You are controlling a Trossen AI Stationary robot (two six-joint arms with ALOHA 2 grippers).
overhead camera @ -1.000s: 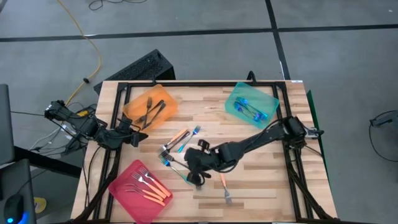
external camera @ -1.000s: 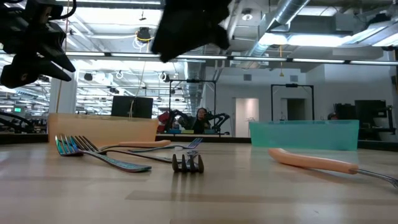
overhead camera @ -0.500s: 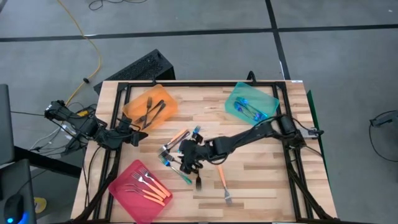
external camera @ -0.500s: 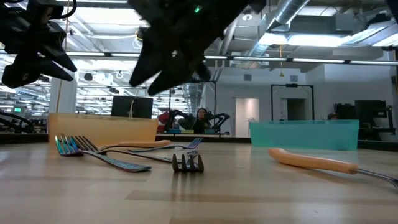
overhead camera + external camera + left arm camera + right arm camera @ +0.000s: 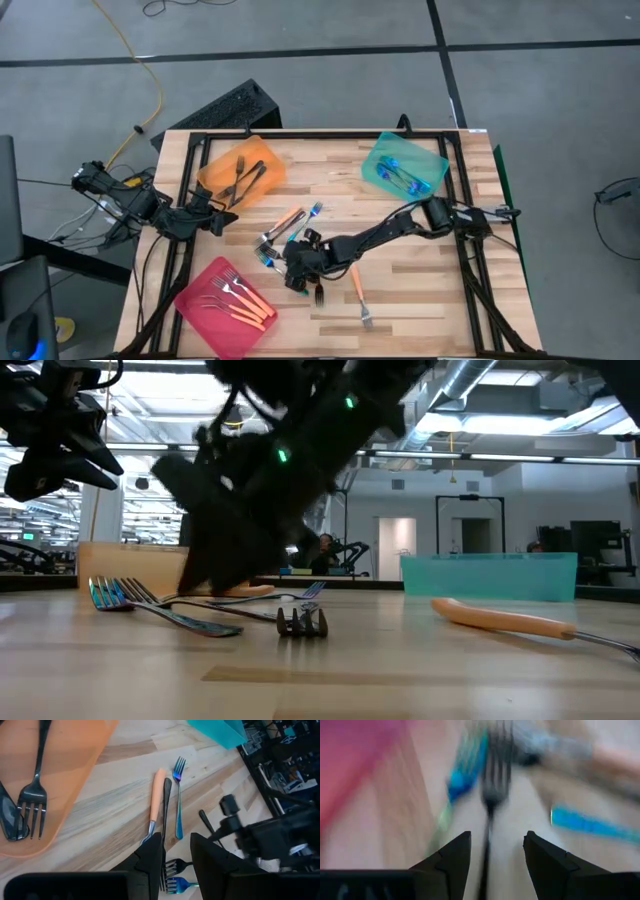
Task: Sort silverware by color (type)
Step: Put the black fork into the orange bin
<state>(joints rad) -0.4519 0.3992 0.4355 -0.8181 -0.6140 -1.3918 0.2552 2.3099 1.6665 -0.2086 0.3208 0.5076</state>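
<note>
Since the earlier frame, we are seeing the right gripper travelling from the table centre toward the left arm's side and dropping low over the loose cluster of forks. Its two dark fingers are spread apart, with a dark-handled fork lying on the wood in line with the gap between them; nothing is pinched.

The left gripper is waiting at the table's left edge, just beside the translucent orange tray. Its fingers are standing slightly apart, holding nothing.

We are counting the sorted items as follows:
- The orange tray is holding at least two dark metal forks; the exact number cannot be told.
- The translucent teal tray is holding several bright-blue-handled forks; these overlap and cannot be counted.
- The translucent pink tray is holding about four orange-handled forks.

Unsorted items are lying on the light wooden slatted table:
- One orange-handled fork, one dark fork and one blue-handled fork are lying nearly parallel and close together.
- More blue and dark forks are lying under the right gripper, partly hidden.
- One further orange-handled fork is lying apart, nearer the front edge.
</note>
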